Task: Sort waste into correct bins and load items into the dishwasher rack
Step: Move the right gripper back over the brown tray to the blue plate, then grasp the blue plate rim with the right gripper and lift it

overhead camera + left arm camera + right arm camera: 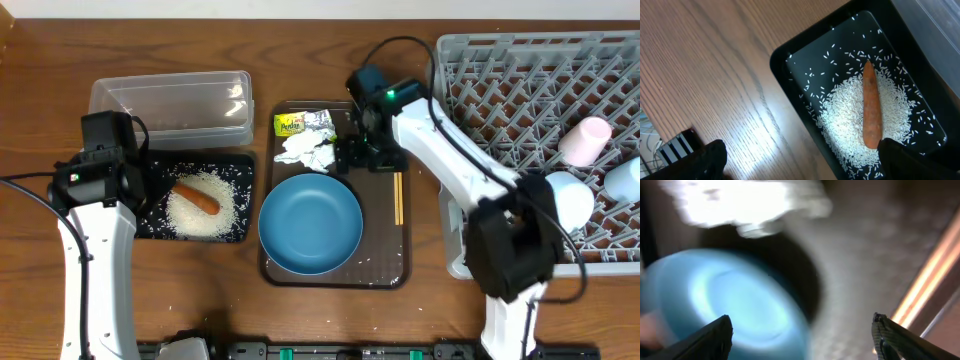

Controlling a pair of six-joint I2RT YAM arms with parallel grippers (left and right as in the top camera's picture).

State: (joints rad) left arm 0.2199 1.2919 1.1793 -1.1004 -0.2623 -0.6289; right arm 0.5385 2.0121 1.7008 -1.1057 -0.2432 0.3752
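The right gripper (801,324) stood wide open with nothing between its fingers. The crumpled tissue (308,150) lay just ahead of its fingertips on the brown serving tray (385,265). The dark-blue bowl (311,222) sat close beneath it on its left, and the chopsticks (398,197) lay off to its right. The wrist view was blurred, so I could not tell whether the fingers touched the tissue.

The likeliest fault from here was a poor bite. The tissue was light and loosely bunched, so the fingers might have caught only a corner and let the rest trail or drop. A low approach might have clipped the bowl's rim (it sat very near) and shoved the bowl across the tray. The printed wrapper (290,124), touching the tissue on the far side, might have been dragged along.

The left gripper (801,150) hung just as wide open and empty at the black tray's edge, with the rice (850,120) and carrot stick (871,107) just ahead of its fingers. A carry toward the clear tub (170,100), just beyond that tray, risked the arms crowding each other.
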